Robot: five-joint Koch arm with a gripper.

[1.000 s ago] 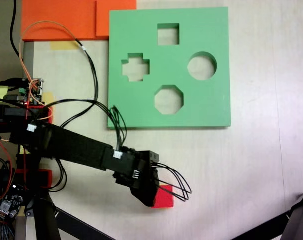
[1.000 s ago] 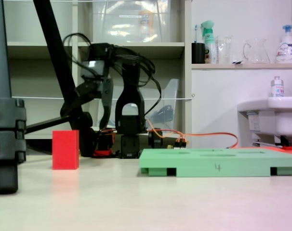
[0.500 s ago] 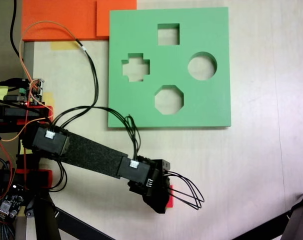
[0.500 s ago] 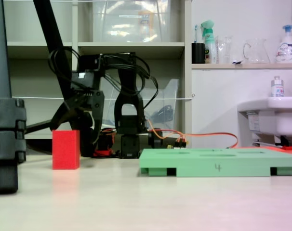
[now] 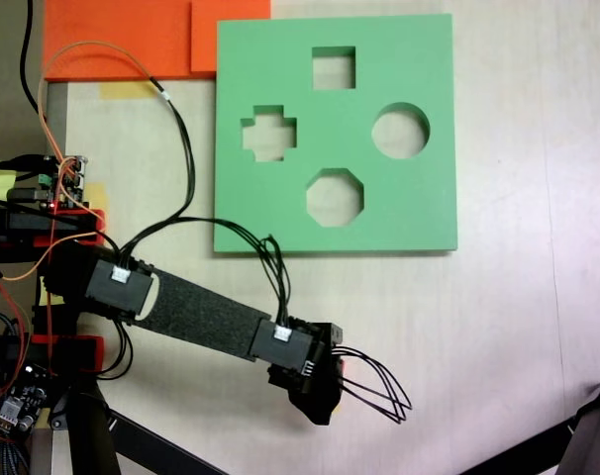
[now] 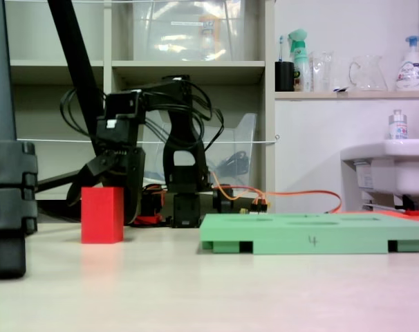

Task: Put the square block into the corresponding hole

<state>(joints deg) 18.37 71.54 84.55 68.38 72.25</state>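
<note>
Reaching low over the square block [image 6: 102, 215], the gripper [image 5: 320, 406] has its jaws partly open; grip unclear.

Red square block [image 6: 102, 215] upright on table; square hole [image 5: 334, 67] in green board [image 5: 419, 208] empty.

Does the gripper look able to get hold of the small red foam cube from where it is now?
Probably yes. In the low fixed view the gripper hangs right behind the small red foam cube, which stands on the table with nothing beside it. From above, the arm covers the cube. The jaws are partly open.
</note>
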